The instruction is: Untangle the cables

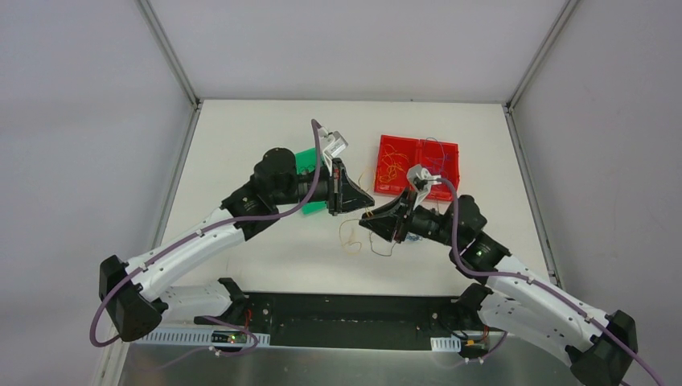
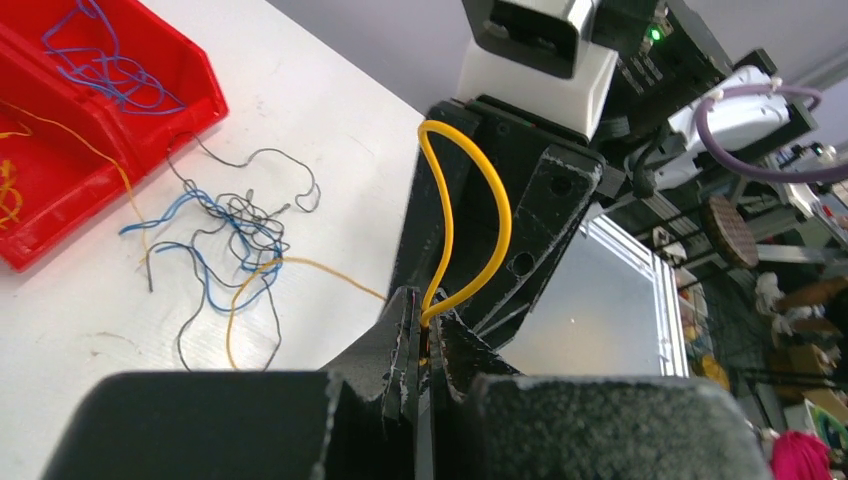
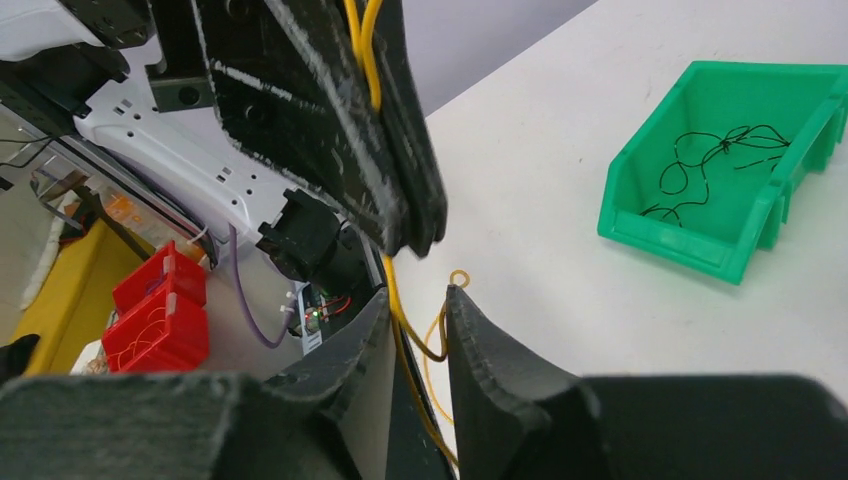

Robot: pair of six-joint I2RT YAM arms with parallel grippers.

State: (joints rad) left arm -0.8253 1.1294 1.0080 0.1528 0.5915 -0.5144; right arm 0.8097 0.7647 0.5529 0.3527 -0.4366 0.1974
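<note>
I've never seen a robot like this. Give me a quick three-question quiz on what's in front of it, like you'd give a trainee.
1. Multiple choice: what colour are the thin wires lying in the green bin? A yellow, B black, C blue.
2. True or false: the left gripper is shut on a yellow wire.
3. Fill the gap: the loose tangle of blue and black strands lies just outside the ____ bin.
Key: 1 B; 2 true; 3 red, the red bin.
</note>
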